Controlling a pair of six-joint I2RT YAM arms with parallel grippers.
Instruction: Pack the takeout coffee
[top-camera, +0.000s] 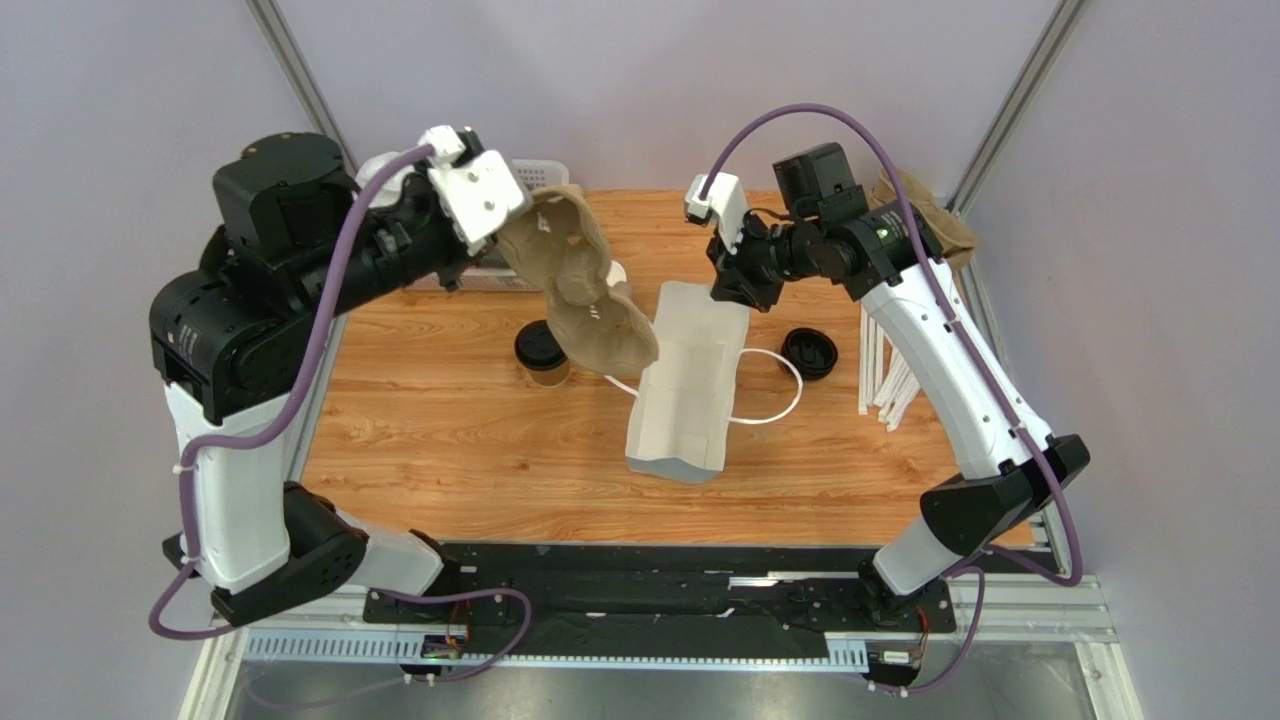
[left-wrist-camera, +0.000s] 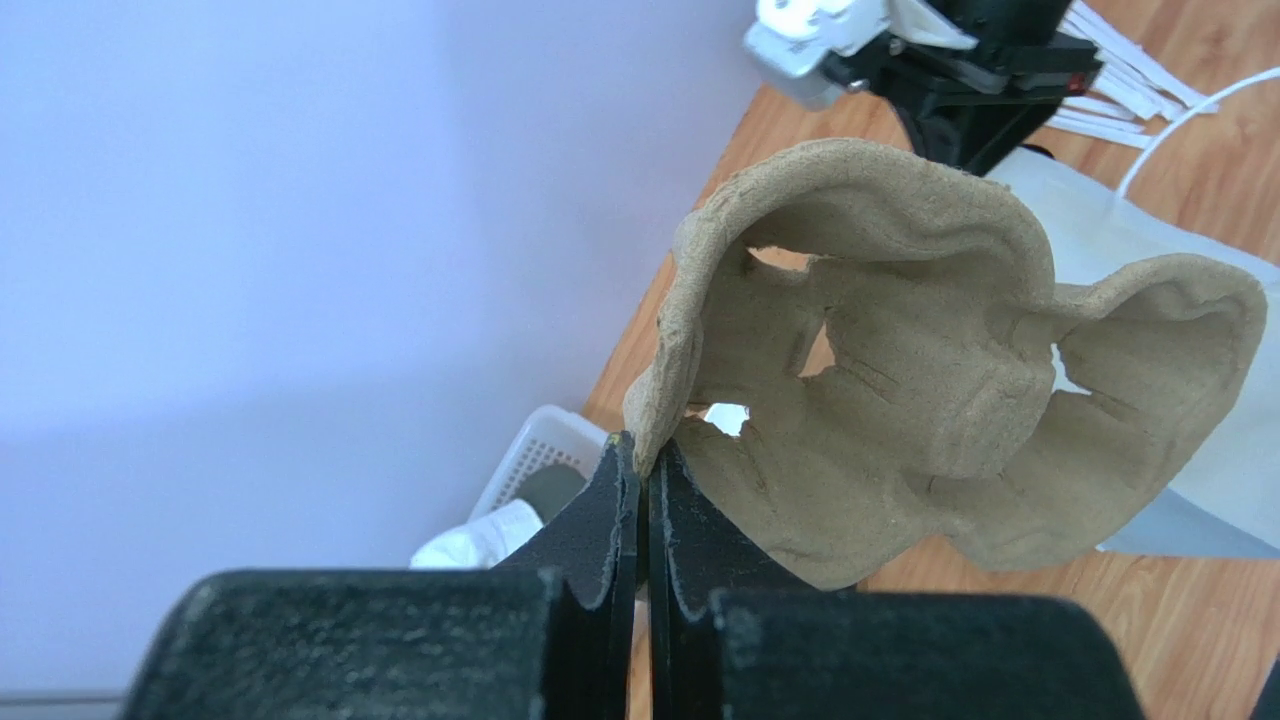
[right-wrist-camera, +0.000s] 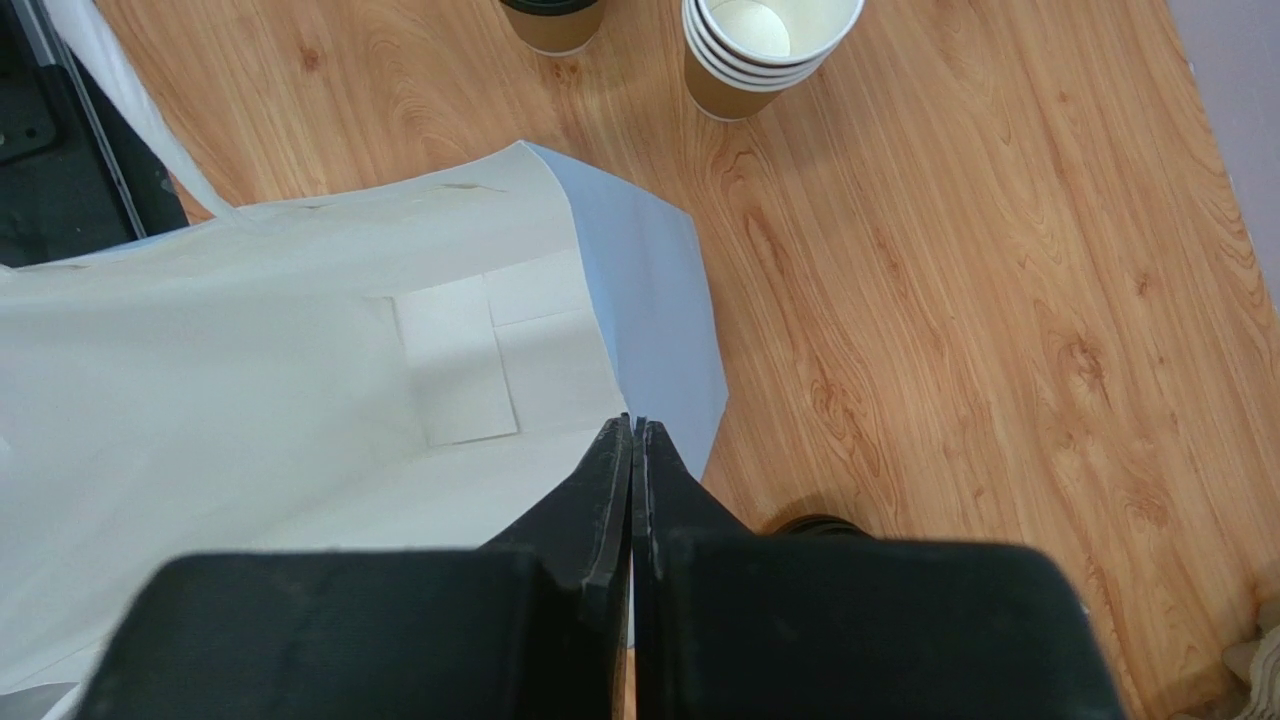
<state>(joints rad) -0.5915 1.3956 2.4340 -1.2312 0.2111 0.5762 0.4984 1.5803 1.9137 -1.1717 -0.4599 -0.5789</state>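
Beside the takeout coffee (top-camera: 541, 348), left claw (left-wrist-camera: 646, 468) pinches a pulp carrier (left-wrist-camera: 932, 390); right claw (right-wrist-camera: 633, 438) pinches the bag (right-wrist-camera: 226, 375).

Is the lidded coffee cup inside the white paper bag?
No, the lidded coffee cup stands on the table beside the white paper bag.

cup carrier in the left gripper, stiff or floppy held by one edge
Probably fairly stiff: pinched by one rim edge in the left gripper, the cup carrier holds its moulded shape without sagging. Likely light, since that thin pinch alone carries it. Its fibrous walls with cut-out holes look thin, so a hard squeeze might crush or tear it.
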